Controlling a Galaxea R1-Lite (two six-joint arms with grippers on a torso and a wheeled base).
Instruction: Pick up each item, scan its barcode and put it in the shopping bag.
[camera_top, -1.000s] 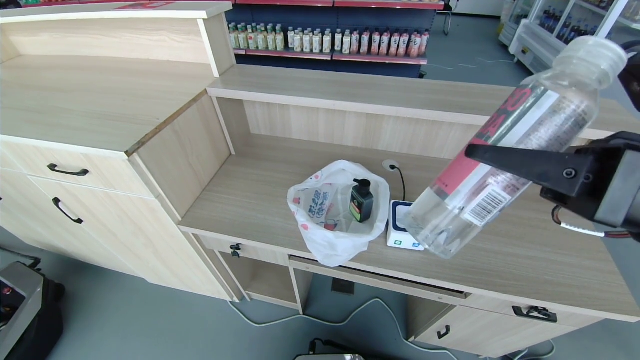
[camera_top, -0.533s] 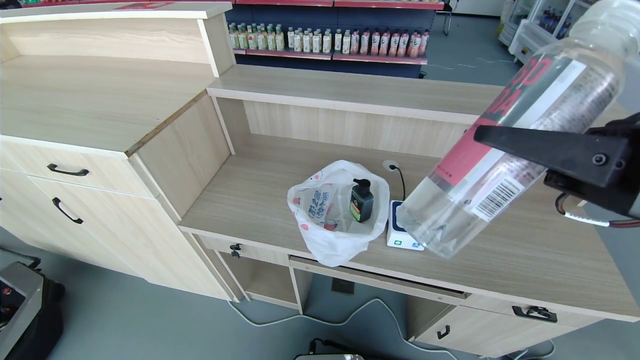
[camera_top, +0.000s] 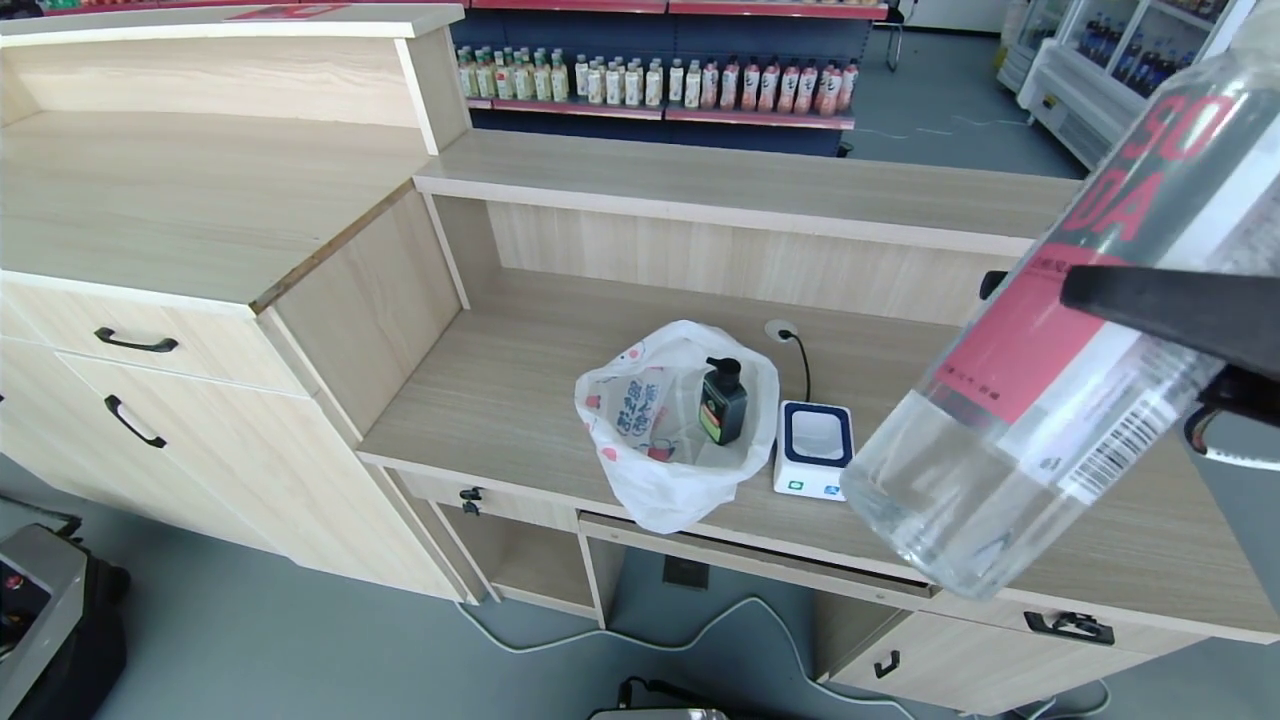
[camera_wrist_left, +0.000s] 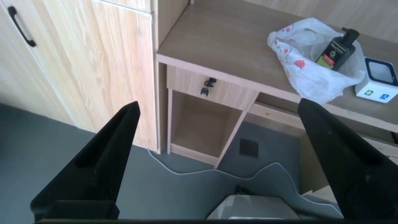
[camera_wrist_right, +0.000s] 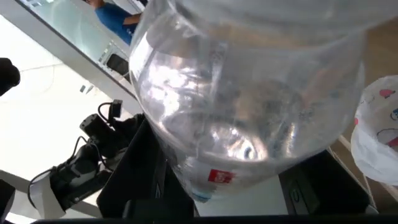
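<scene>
Bottle in R end effector shifted right; scanner uncovered.

Clear bottle shifted right, scanner uncovered

bottle: clear glossy plastic | shopping bag: thin crinkled plastic | counter: matt wood
</scene>
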